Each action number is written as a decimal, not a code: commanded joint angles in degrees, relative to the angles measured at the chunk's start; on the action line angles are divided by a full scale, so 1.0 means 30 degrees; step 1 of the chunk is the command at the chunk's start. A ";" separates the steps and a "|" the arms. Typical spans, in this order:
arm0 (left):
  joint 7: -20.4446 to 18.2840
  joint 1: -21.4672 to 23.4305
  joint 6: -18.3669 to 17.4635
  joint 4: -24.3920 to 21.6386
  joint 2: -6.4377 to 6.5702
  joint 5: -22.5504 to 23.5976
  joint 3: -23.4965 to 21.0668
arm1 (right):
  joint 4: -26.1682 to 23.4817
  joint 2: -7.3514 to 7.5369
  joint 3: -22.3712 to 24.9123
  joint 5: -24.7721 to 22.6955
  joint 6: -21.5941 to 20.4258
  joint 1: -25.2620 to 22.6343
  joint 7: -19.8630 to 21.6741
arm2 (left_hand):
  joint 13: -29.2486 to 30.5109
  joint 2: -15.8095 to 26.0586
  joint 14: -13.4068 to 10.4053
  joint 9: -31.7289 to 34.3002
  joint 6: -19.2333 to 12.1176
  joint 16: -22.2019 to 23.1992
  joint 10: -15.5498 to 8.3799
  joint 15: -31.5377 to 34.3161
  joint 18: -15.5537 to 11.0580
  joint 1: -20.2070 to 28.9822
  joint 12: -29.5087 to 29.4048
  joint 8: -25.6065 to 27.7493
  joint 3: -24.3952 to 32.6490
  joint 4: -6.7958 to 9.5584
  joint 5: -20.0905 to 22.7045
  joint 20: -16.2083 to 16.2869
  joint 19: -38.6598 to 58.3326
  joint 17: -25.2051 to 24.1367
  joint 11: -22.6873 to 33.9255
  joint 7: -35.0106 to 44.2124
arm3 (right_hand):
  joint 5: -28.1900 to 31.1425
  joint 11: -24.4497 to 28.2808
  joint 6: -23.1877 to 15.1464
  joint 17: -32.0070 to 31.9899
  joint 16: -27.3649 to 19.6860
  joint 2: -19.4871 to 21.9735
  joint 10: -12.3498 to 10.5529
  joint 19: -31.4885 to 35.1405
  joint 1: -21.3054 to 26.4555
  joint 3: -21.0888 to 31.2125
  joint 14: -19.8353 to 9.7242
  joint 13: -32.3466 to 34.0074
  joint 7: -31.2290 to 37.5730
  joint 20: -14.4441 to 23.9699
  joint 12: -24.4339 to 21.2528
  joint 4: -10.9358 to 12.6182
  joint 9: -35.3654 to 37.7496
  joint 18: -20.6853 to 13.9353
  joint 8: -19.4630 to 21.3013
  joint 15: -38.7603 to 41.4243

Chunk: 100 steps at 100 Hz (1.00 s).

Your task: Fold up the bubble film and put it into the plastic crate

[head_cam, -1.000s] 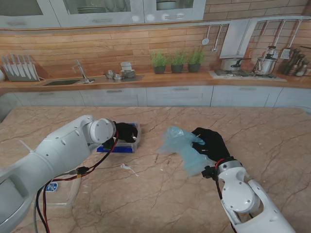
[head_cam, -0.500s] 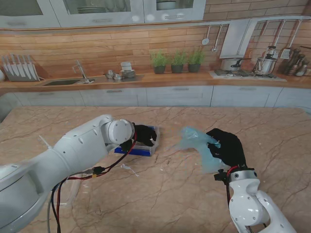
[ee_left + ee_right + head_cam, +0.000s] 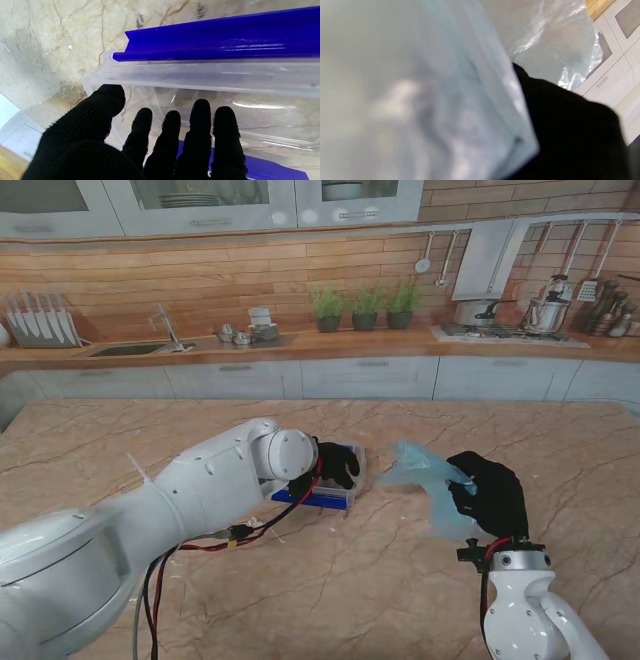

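From the stand above my shoulders I look down across the marble table [image 3: 330, 590] toward the kitchen wall. My left wrist camera peers close along my fingers [image 3: 172, 140] into the plastic crate [image 3: 335, 480], also seen from the stand. My right wrist camera is nearly filled by bubble film [image 3: 420, 100].

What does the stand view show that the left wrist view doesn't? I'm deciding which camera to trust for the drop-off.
Only the stand view shows the bubble film held up in the right hand, beside the crate, not in it. Only the left wrist view shows the left hand's fingers reaching inside the clear walls between the blue rims. Both show the plastic crate on the marble table with the left hand on it.
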 commanded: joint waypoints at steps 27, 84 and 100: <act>0.0276 -0.0550 0.0926 0.1971 -0.2132 -0.0415 0.0041 | -0.0176 -0.0214 0.0336 -0.0339 -0.0360 -0.0586 -0.1095 | 0.0159 0.1572 0.0776 -0.1107 -0.0938 0.0254 0.0308 0.0630 0.0755 -0.0009 -0.0098 -0.0873 -0.2109 0.0423 -0.2451 0.0454 0.1080 -0.0179 0.0166 -0.1177 | -0.0309 0.0409 -0.0104 -0.0138 0.0310 0.0744 0.0361 0.1191 0.0454 -0.0244 0.0086 0.0403 0.0493 0.0633 -0.0155 0.0257 -0.0055 -0.0267 -0.0174 0.0791; 0.2588 -0.0248 0.3272 0.3082 -0.2905 -0.0111 -0.0797 | -0.0061 -0.0168 0.0161 -0.0209 -0.0014 -0.0297 -0.0745 | -0.1401 0.2271 0.0991 -0.2054 -0.0724 -0.0208 0.0705 -0.0082 0.0591 0.0191 -0.0271 -0.1803 -0.3492 0.0536 -0.3124 -0.0126 0.0047 -0.1547 0.0165 -0.1369 | -0.0353 0.0475 -0.0103 -0.0151 0.0329 0.0906 0.0382 0.1211 0.0425 -0.0311 0.0094 0.0421 0.0562 0.0639 -0.0162 0.0295 -0.0094 -0.0288 -0.0205 0.0835; 0.2605 -0.0195 0.3115 0.2720 -0.2611 0.0000 -0.0800 | -0.0050 -0.0163 0.0118 -0.0146 0.0045 -0.0254 -0.0660 | -0.1601 0.2301 0.0800 -0.2023 -0.0850 -0.0294 0.0667 -0.0273 0.0463 0.0293 -0.0288 -0.1852 -0.3736 0.0556 -0.2969 -0.0289 -0.0200 -0.1697 0.0172 -0.1209 | -0.0343 0.0491 -0.0138 -0.0154 0.0330 0.0920 0.0406 0.1227 0.0422 -0.0332 0.0101 0.0415 0.0572 0.0648 -0.0162 0.0305 -0.0117 -0.0281 -0.0217 0.0845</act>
